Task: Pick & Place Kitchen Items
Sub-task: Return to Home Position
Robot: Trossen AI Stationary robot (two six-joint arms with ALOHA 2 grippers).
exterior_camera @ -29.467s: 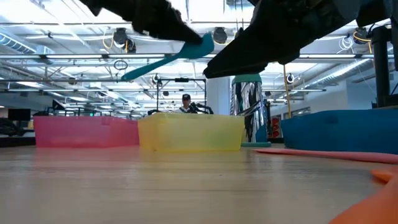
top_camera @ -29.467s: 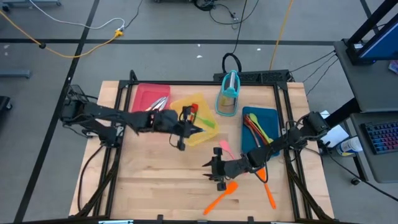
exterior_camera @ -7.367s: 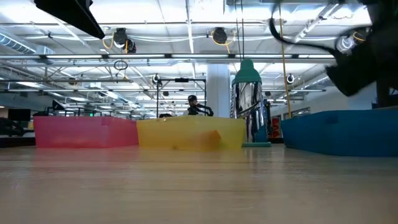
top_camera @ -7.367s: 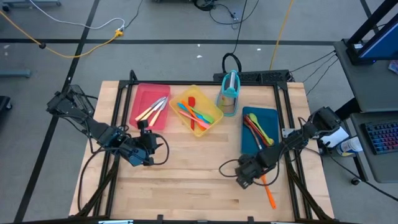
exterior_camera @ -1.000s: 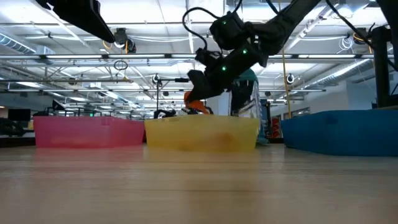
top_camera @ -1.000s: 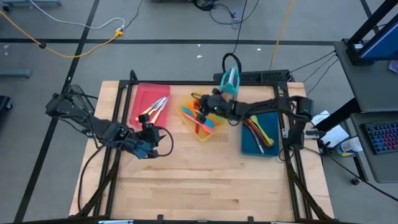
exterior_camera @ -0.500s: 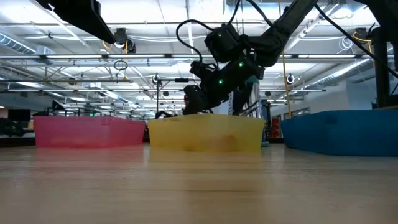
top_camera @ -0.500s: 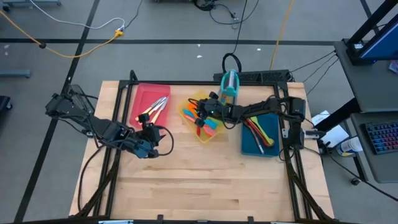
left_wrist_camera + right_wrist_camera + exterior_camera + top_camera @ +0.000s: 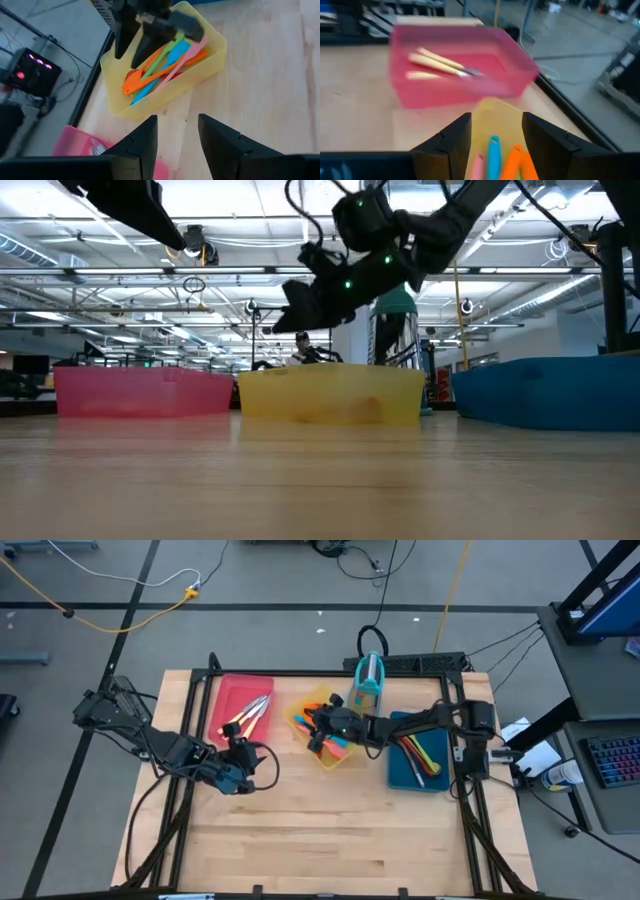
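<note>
Two arms share the wooden table (image 9: pixel 330 830): the left gripper (image 9: pixel 177 125) waits open on the left, while the right gripper (image 9: pixel 495 125), open and empty over the yellow bin (image 9: pixel 330 395) holding the spatulas (image 9: pixel 167 62), should rise clear of its wall before retreating right, so nothing drags.

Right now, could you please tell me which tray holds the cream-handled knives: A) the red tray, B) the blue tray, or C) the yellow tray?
A: the cream-handled knives lie in the red tray, while the yellow tray holds only coloured spatulas.
</note>
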